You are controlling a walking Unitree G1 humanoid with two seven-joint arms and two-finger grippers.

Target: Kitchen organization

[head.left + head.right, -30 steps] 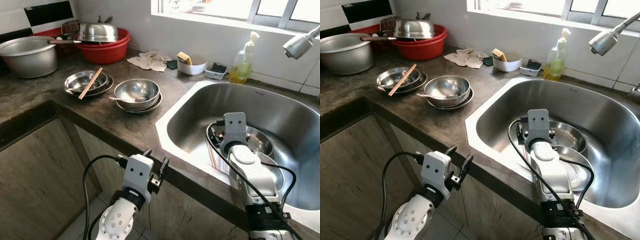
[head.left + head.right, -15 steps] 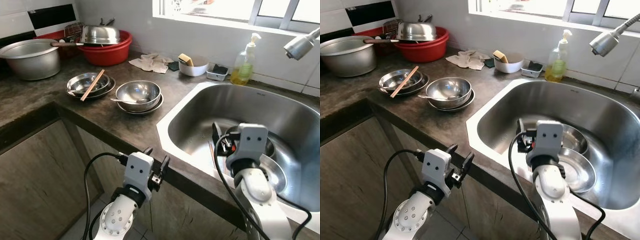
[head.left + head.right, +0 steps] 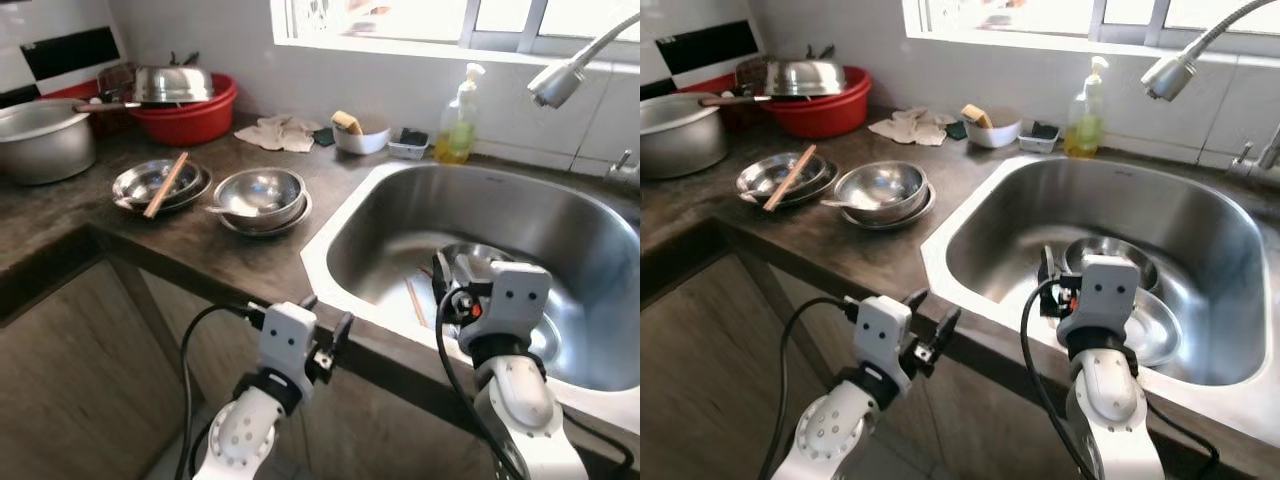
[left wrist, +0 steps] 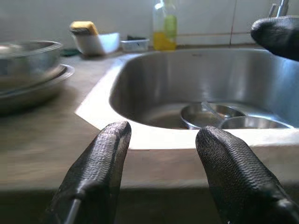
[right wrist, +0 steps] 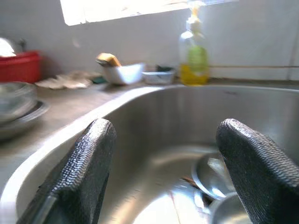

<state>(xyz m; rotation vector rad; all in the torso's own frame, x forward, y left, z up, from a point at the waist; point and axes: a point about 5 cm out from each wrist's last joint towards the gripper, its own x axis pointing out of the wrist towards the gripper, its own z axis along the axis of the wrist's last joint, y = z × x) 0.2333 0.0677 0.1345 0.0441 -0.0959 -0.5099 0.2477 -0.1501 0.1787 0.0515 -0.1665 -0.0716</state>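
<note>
Inspector: What has changed?

Assessor: The right hand (image 5: 163,172), fingers spread and empty, has drawn up and back from the steel bowls (image 3: 1110,262) lying in the sink (image 3: 1200,215); a second ago it reached down among them. Nothing was lifted out.

Inspector: The other?

Assessor: The left hand (image 4: 161,163), open, remains level with the table (image 3: 230,245) edge. The camera itself shifted.

My two arms are white, each ending in a boxy pale wrist block, and a black cable loops out from each block along the forearm. The left hand (image 3: 930,338) has two long black fingers (image 4: 93,177) with a woven, textured skin; the right hand (image 5: 163,163) has matching black textured fingers (image 5: 79,172). The rounded left elbow joint carries a ring of small dark screws.
</note>
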